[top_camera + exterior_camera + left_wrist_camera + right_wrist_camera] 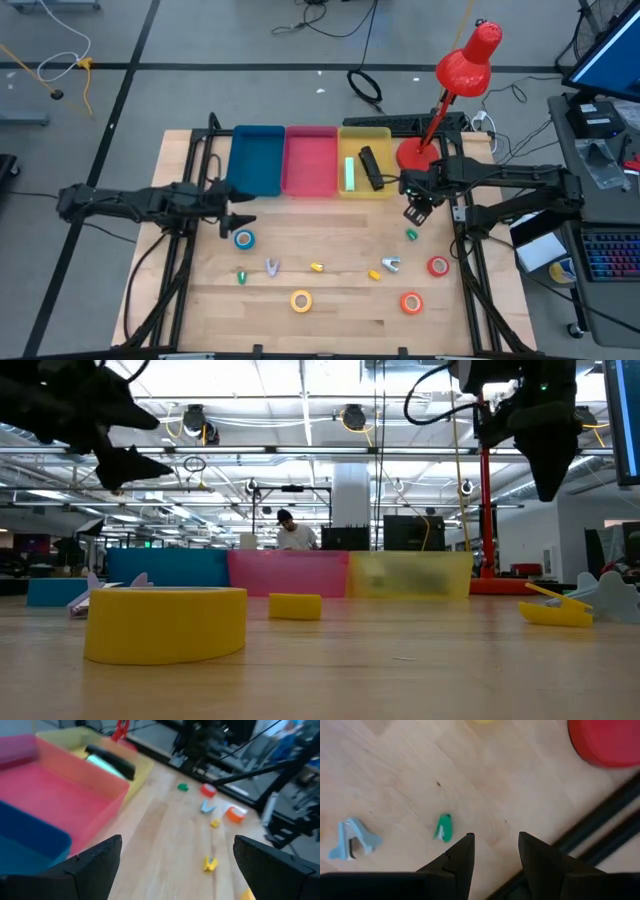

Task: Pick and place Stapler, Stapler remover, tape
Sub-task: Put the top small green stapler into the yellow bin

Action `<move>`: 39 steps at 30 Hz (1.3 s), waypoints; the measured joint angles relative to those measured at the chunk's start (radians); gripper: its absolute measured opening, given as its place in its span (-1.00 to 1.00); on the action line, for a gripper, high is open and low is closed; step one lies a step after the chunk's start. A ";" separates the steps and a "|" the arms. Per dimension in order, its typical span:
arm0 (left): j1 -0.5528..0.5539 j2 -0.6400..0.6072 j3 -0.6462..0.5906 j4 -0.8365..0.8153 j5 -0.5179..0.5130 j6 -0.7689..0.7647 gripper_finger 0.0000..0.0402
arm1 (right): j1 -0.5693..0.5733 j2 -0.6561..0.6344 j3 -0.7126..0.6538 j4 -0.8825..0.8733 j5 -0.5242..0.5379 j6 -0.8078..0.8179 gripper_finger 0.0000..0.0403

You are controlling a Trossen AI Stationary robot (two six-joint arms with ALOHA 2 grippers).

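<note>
A: Where's your right gripper [418, 212]?

B: Up off the table at about 2 o'clock, just beside the yellow bin [366, 172]. Fingers parted, nothing in them. The green staple remover [443, 827] lies on the wood right ahead of it.

A: And the left gripper [236, 213]?

B: At 9 o'clock, spread wide and empty, by the blue bin [255, 160], w/ the blue tape [244, 239] just below it.

A: Rest of the stuff?

B: Yellow tape [301, 300], orange tape [411, 302] and red tape [438, 266] sit from 6 to 4 o'clock. Staplers – a black stapler [371, 168] and a green stapler [350, 173] – are in the yellow bin already.

A: How'll they handle?

B: I'd say the rolls are light, stiff and slick-sided, so you pinch across the rim into the core hole. The remover looks tiny and springy – take it across the body, it may skid.

A: Any labels?

B: None you can read.
</note>
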State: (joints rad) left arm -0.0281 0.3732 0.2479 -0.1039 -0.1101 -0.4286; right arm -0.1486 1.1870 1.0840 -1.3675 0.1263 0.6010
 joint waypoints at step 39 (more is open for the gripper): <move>0.031 -0.127 -0.074 0.004 0.034 -0.019 0.87 | -0.002 0.000 -0.254 0.028 -0.259 0.148 0.11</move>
State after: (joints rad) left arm 0.0032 0.2462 0.1741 -0.0994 -0.0765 -0.4479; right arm -0.1509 1.1873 0.8299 -1.3392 -0.1326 0.7489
